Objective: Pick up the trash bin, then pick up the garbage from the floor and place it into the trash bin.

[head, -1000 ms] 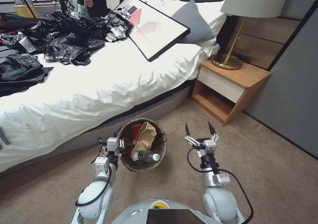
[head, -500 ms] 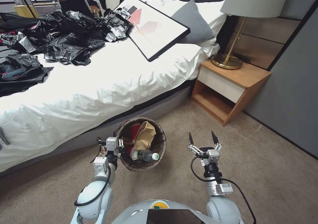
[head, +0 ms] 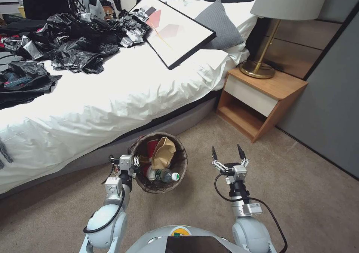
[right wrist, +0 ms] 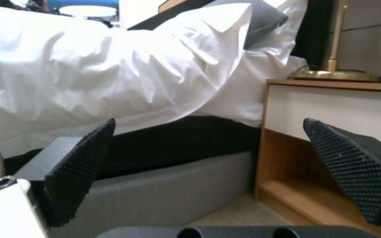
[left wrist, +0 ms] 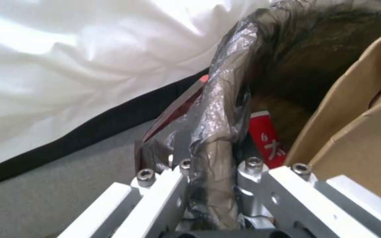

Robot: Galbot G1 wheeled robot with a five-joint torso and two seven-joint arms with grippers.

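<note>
Bin: I see the trash bin [head: 159,185] as a small round bucket, its rim wrapped in a crinkled dark brown plastic bag; it sits directly beyond my left gripper's tips, over beige carpet and beside the grey bed base.
Left gripper: the left gripper [head: 131,165] is clamped on the near-left rim of the bin. In the left wrist view the white metal linkages close on the glossy, wrinkled bag fold [left wrist: 217,132] with almost no gap between them.
Left arm: bent up from the shoulder, forearm reaching forward, wrist level with the rim.
Garbage: inside the bin, just past the left gripper's tips, I see a crumpled brown paper bag [head: 164,152], a red paper cup [head: 152,147] behind it, and a clear bottle [head: 163,175] with a green label lying on its side, white cap toward my right gripper.
Right gripper: the right gripper [head: 226,157] hangs wide apart and holds nothing, to the right of the bin and clear of it.
Right fingertips: pointed, black, with a dimpled rubber texture [right wrist: 80,172], aimed up toward the bed.
Right arm: upright forearm, black cable looping beside it.
Bed: rumpled white sheet [head: 112,92] ahead of both grippers.
Nightstand: wooden nightstand [head: 261,99] ahead and right of the right gripper.
</note>
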